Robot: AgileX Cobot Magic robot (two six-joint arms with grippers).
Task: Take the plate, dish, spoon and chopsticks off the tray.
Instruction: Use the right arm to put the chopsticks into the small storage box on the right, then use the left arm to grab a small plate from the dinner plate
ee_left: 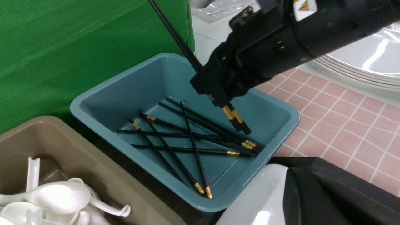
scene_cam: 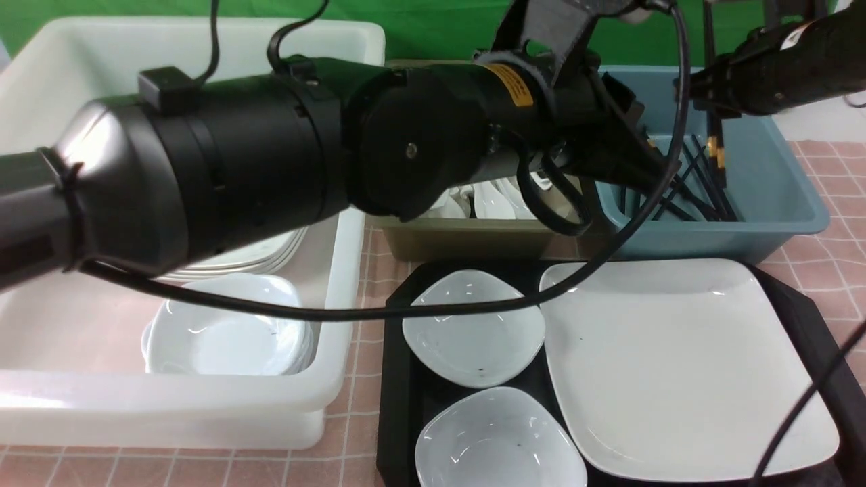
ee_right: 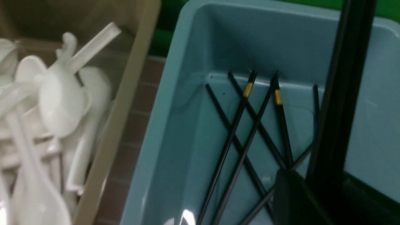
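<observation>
The right claw point(ee_left: 218, 93) is gripping the chopsticks point(ee_left: 235, 118) and holding them nearly upright over the blue tub point(ee_left: 131, 84). Their gold-banded ends are pointing down, hanging just above the loose chopsticks point(ee_left: 187, 137) lying crossed on the tub's floor. The pair's long axis is running almost straight down from the claw into the tub, so letting go looks like the coming move, and the right arm is the one placed for it. The left claw point(scene_cam: 643, 169) is hovering beside the same tub, closed, with nothing showing in it. The plate point(scene_cam: 676, 365) and two small dishes point(scene_cam: 473, 325) are sitting on the tray point(scene_cam: 396, 379), not yet cleared. Spoons point(ee_left: 59, 197) are lying in the olive tub point(ee_left: 47, 125).
</observation>
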